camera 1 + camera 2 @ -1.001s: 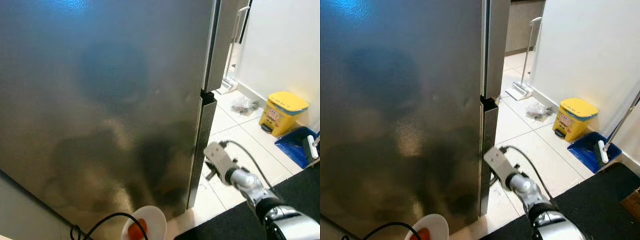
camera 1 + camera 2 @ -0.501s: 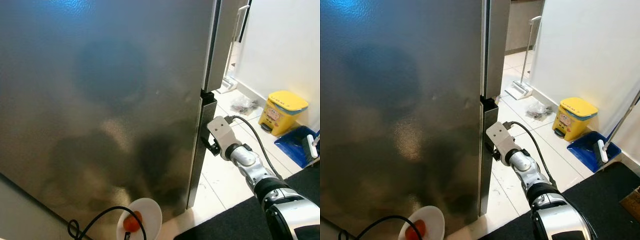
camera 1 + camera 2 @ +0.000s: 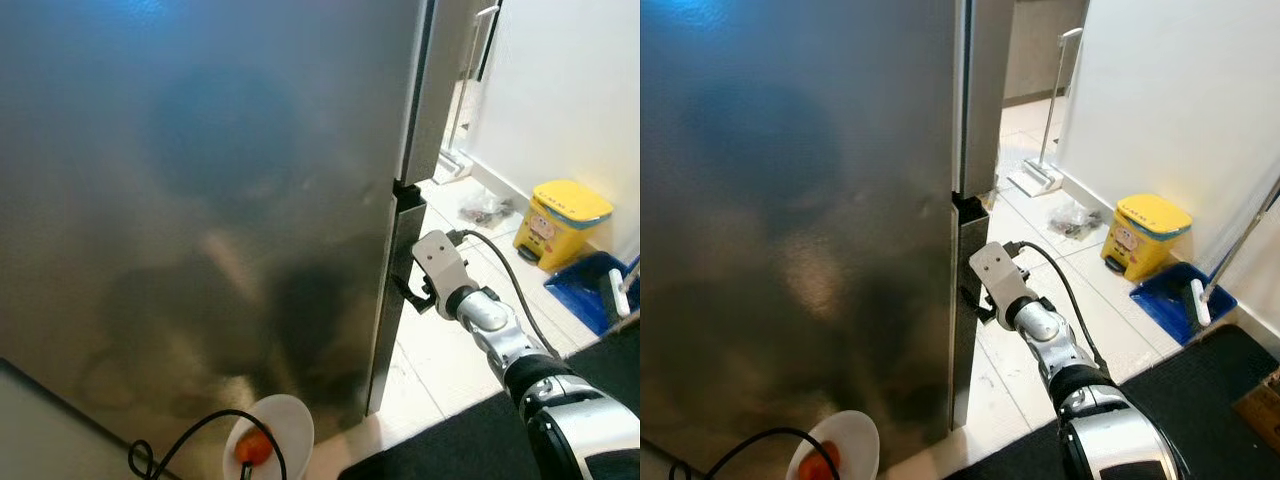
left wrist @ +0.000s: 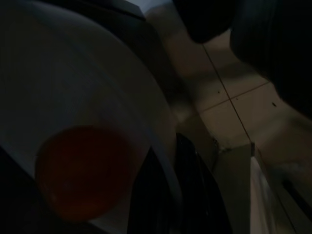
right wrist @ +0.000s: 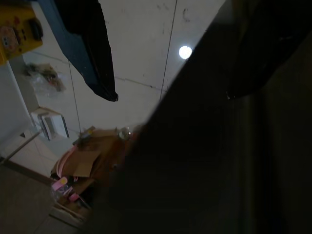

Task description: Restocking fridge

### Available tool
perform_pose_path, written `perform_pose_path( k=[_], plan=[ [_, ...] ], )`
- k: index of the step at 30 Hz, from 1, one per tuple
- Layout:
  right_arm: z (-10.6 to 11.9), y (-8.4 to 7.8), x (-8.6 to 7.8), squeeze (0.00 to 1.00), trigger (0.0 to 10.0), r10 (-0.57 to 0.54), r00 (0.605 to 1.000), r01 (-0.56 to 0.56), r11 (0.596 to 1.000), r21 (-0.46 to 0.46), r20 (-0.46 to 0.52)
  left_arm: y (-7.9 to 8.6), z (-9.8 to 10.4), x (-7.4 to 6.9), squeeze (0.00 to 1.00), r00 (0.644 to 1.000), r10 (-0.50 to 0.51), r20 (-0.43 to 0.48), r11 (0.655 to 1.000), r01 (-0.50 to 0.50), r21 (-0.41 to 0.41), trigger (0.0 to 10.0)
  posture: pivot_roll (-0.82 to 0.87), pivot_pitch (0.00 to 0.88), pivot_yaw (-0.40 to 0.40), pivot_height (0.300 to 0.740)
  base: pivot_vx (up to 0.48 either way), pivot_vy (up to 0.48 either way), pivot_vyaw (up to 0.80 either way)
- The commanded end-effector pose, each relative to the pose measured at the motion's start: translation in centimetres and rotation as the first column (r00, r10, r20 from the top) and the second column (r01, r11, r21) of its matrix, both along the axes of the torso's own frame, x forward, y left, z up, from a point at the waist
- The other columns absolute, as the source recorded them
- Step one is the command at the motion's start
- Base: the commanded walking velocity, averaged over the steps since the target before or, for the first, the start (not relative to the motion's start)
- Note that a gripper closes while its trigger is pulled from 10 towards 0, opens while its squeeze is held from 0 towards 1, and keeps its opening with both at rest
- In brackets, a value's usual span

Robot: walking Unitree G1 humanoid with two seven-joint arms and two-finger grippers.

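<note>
Fridge shut; right tool fingertips in view at door edge.

Right arm: silver metal, built of rounded segments; polished cylindrical forearm, broader domed shell nearer the body with a dark band at the joint. Wrist carries a pale grey boxy camera housing, small dark hole on its face. Black cable loops from the housing's top back along the forearm. Right gripper: two long black fingers, glossy, tapering to blunt tips. Left gripper: two black fingers made out dimly in shade. Thin black cable curls in a loop at the left arm's side.
</note>
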State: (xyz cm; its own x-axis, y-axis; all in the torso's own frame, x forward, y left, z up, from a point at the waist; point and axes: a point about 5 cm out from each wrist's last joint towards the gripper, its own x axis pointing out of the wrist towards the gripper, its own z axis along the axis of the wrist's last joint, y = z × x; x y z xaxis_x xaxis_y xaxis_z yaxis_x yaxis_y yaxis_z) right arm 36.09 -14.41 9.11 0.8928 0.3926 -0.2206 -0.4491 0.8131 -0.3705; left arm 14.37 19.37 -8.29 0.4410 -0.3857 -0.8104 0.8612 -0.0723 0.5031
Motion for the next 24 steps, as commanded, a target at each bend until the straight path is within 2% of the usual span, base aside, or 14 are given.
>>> perform_pose_path(
  k=[1,9,18,24],
  plan=[
    [0.3,0.0,0.1,0.0,10.0,0.005,1.0,-0.005,1.0,0.017,0.015,0.2,0.1,0.2,0.0,1.0,0.015,0.003,1.0,-0.015,-0.003,10.0,-0.02,0.003,-0.014,0.74,0.0,0.0,0.0],
    [0.1,0.3,-0.1,0.0,10.0,0.032,0.999,-0.033,0.999,0.026,0.005,0.1,0.2,0.3,0.0,1.0,0.025,-0.018,1.0,-0.025,-0.012,10.0,-0.03,0.0,-0.014,0.74,0.0,0.0,0.0],
    [-0.1,0.6,-0.3,0.0,10.0,0.067,0.998,-0.067,0.997,0.03,-0.004,0.1,0.3,0.7,0.0,0.999,0.047,-0.024,0.999,-0.048,-0.017,10.0,-0.03,0.0,-0.012,0.74,0.0,-0.434,0.0],
    [-0.1,1.1,-0.4,0.0,10.0,0.106,0.994,-0.106,0.994,0.038,-0.008,-0.1,0.3,0.8,0.0,0.999,0.048,-0.021,0.998,-0.049,-0.032,10.0,-0.03,0.004,-0.009,0.74,0.0,0.0,0.0]
  ],
)
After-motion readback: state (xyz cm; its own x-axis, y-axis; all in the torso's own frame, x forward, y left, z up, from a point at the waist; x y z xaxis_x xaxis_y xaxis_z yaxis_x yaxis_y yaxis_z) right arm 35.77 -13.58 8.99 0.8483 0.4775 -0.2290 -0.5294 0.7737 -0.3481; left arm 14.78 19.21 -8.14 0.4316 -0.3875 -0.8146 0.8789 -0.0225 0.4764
